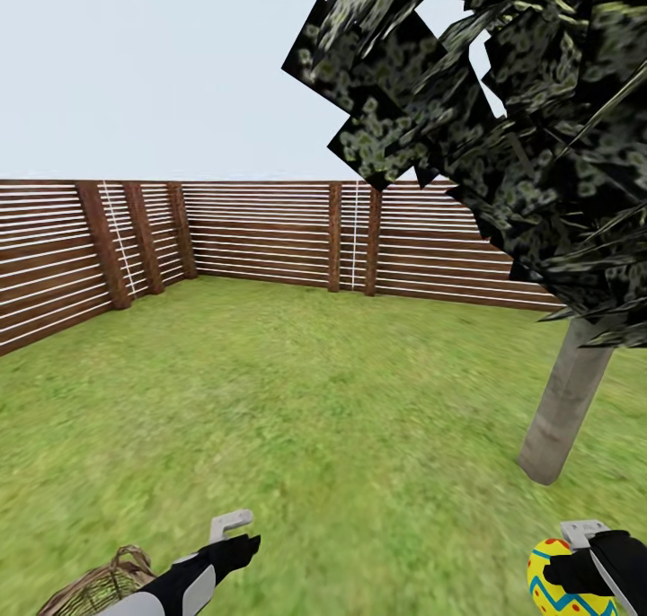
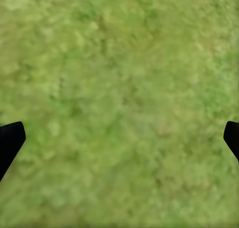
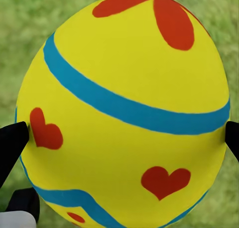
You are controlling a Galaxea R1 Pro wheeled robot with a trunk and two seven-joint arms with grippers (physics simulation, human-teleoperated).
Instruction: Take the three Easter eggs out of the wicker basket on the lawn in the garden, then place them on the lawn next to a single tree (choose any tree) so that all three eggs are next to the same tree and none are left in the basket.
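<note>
My right gripper (image 1: 575, 573) at the bottom right of the head view is shut on a yellow Easter egg (image 1: 559, 582) with blue bands and red marks. Up close in the right wrist view, the egg (image 3: 124, 113) sits between the two black fingertips (image 3: 11, 145) above grass. The tree (image 1: 566, 400), grey trunk and dark blocky crown, stands on the lawn (image 1: 314, 418) just ahead of that hand. The wicker basket (image 1: 103, 587) peeks in at the bottom left, partly hidden by my left arm. My left gripper (image 2: 119, 138) is open over bare grass, also visible in the head view (image 1: 241, 531).
A brown slatted wooden fence (image 1: 270, 239) runs along the back and left side of the lawn. Wide open grass lies between me, the fence and the tree trunk.
</note>
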